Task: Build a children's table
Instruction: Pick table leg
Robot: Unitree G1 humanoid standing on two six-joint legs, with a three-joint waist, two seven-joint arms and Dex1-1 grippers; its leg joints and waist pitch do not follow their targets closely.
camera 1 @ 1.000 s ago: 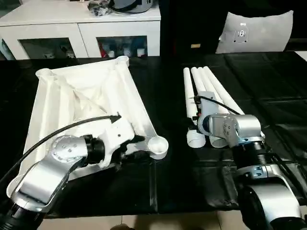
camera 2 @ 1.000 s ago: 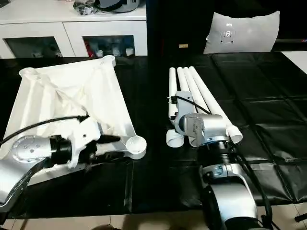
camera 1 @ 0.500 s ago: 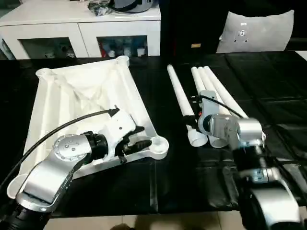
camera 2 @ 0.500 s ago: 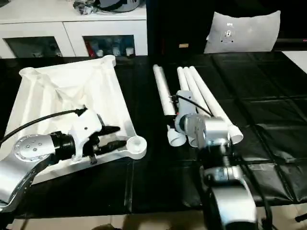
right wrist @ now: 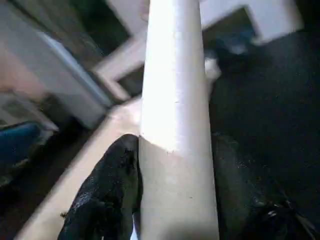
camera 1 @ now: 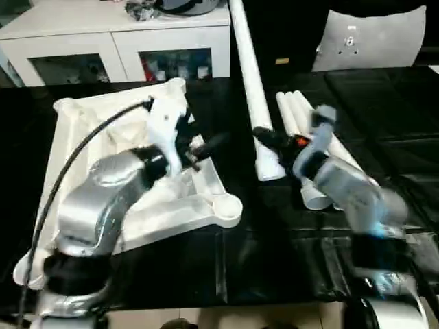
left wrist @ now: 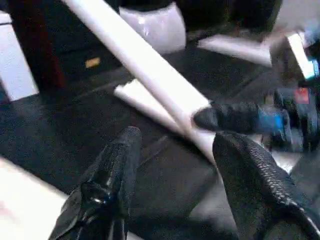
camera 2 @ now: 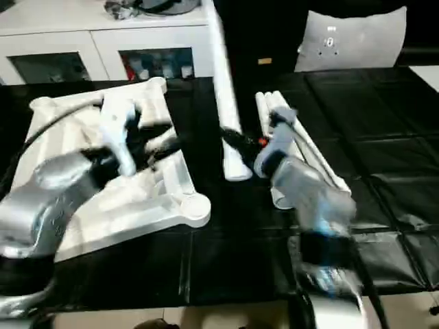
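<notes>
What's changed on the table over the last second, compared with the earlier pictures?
The right gripper has closed on one leg and raised it from the row, its far end now tilted up past the cabinet. The left gripper has come off the tabletop's near corner socket and swung toward that leg, fingers apart. The tabletop and the other legs lie as before.

Smooth white plastic leg (right wrist: 175,100), seemingly matt
</notes>
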